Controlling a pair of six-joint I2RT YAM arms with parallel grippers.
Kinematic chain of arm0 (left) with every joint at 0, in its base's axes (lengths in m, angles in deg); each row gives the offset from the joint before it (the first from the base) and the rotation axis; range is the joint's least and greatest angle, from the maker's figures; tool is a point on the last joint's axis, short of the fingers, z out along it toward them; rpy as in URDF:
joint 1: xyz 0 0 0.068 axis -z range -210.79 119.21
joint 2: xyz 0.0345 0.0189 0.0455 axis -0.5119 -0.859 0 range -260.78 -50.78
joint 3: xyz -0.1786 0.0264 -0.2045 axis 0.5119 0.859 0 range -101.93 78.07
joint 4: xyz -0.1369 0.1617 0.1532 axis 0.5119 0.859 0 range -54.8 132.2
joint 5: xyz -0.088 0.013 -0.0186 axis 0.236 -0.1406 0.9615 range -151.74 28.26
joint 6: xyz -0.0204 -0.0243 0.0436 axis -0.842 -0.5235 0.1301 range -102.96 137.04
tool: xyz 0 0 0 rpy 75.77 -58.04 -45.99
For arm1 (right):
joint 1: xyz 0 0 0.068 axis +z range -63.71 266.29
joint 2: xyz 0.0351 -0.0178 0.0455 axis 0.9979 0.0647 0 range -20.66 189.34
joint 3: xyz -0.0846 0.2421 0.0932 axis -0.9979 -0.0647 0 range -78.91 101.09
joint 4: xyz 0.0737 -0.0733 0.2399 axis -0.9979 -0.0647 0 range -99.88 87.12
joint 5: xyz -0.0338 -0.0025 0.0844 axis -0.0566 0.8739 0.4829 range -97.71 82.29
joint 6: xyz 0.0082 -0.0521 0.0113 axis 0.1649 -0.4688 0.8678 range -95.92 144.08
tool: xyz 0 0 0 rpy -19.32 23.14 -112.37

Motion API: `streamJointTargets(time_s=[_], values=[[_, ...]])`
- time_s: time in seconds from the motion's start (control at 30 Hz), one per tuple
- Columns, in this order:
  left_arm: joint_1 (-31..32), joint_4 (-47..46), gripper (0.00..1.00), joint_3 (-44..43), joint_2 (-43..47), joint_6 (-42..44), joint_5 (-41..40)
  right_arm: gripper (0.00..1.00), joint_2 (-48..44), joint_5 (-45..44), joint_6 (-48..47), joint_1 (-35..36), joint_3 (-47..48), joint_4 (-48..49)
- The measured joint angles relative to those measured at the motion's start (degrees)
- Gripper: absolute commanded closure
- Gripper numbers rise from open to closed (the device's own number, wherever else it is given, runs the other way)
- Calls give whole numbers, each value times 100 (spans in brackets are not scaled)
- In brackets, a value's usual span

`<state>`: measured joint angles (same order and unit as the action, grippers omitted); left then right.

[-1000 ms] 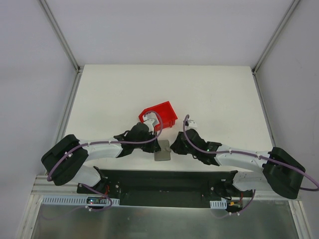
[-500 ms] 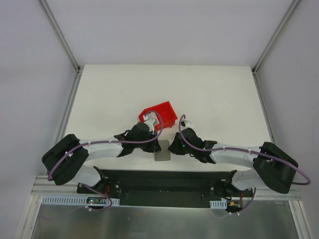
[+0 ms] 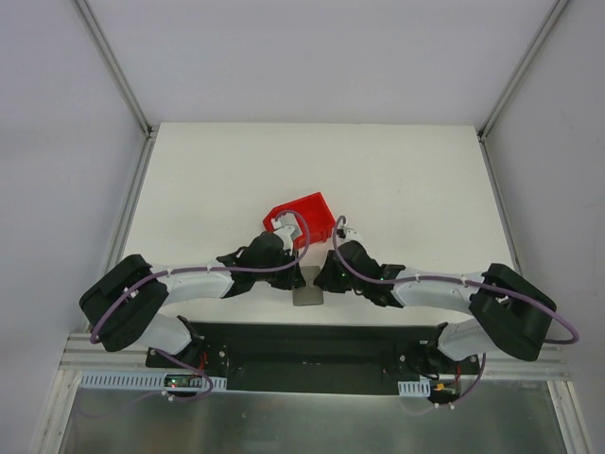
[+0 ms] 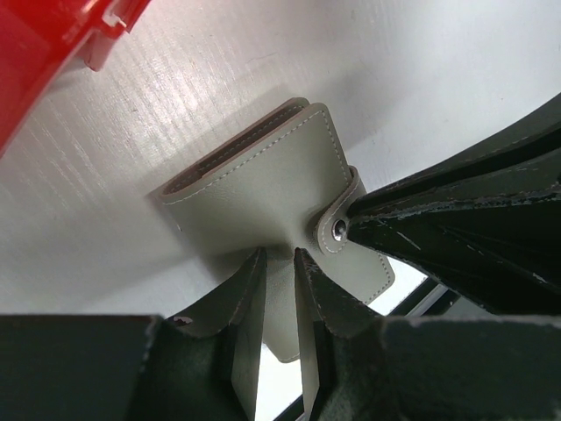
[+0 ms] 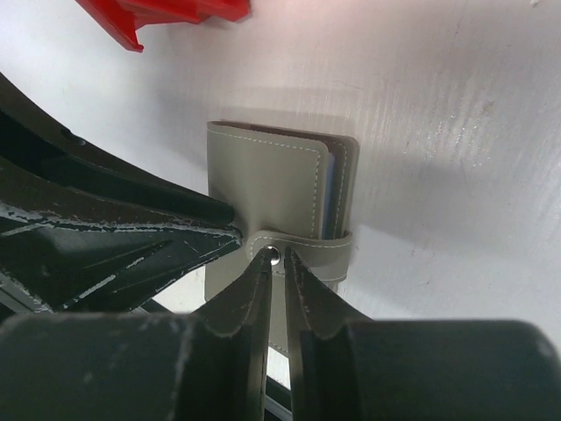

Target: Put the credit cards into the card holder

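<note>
the card holder (image 4: 263,189), seemingly light and supple, is pressed down by the left fingers (image 4: 241,307). its snap strap (image 5: 329,253), the likely hold, is at the tips of the right fingers (image 5: 250,294).

Overhead, close wrists: common card holder (image 4: 263,189)

No readable text, label, brand, number or sign in any view. Wallet (image 4: 263,184): plain grey face with stitching, nothing legible on it or on metal snap (image 4: 337,228). Red bin (image 3: 307,216): no legible marking. Small circuit board (image 3: 186,382) by left arm base: any print too small to read.
</note>
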<state>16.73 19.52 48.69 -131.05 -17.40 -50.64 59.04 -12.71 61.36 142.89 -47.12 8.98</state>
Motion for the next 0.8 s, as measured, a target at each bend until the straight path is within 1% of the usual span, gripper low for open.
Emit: streamJointTargets(time_s=[0.5, 0.8], values=[[0, 26, 82, -26, -15, 90, 42, 88, 332, 120, 0, 17, 229, 7], [0, 55, 82, -35, -15, 92, 35, 88, 575, 83, -70, 55, 732, -691]])
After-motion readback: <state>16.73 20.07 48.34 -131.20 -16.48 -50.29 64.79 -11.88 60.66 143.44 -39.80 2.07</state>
